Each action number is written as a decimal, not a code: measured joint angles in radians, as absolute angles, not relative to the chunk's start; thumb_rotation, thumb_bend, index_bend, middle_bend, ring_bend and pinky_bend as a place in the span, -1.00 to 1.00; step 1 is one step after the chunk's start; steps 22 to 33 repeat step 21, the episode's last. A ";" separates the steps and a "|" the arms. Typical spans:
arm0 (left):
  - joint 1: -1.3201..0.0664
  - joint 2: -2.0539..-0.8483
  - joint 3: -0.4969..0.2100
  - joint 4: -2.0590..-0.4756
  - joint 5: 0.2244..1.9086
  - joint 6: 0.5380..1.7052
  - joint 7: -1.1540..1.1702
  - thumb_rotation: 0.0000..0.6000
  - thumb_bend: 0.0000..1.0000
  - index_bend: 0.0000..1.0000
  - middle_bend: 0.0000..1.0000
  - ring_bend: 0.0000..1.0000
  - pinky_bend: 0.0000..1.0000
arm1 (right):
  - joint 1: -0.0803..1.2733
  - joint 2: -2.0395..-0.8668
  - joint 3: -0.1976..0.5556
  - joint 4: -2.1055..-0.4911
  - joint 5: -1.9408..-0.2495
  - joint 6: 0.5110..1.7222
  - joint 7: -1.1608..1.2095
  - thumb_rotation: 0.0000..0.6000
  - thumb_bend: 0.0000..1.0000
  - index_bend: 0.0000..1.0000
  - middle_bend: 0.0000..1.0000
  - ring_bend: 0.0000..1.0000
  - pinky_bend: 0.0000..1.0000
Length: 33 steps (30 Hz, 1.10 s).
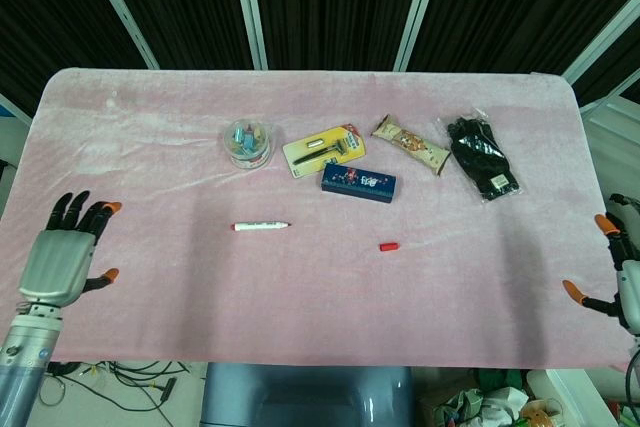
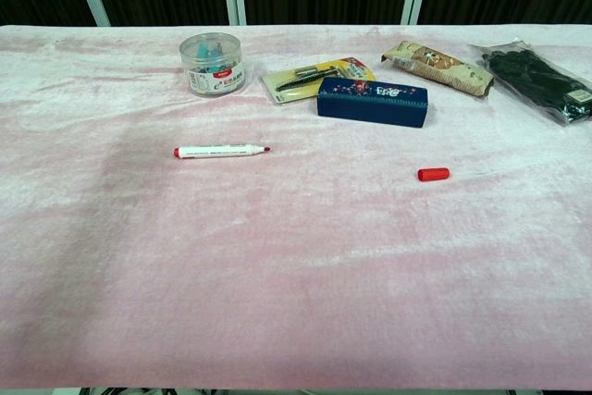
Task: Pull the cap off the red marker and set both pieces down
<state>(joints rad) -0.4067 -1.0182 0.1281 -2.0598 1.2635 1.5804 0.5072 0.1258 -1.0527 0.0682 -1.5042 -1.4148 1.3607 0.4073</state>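
marker [image 1: 261, 226] lies left-right, nearer left hand [image 1: 62, 259] | cap [image 1: 388, 245] apart, toward right hand [image 1: 622, 281] | both hands spread, empty

Around the box [image 1: 358, 182] in the middle of the table [image 1: 150, 117]: the marker [image 1: 261, 226] lies to its front left, the cap [image 1: 389, 245] just in front, well apart from the marker. The jar [image 1: 247, 142] stands to the left, the flat packet [image 1: 321, 149] just behind-left, the snack bar [image 1: 410, 143] behind-right, the bag with gloves [image 1: 482, 157] far right.
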 measured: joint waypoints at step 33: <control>-0.148 -1.106 0.138 -1.737 1.363 1.687 0.193 1.00 -0.73 -0.62 -0.69 -1.00 -1.00 | 0.105 -1.154 0.029 -1.576 -1.512 1.439 0.114 1.00 -0.74 -0.96 -0.99 -0.70 -0.57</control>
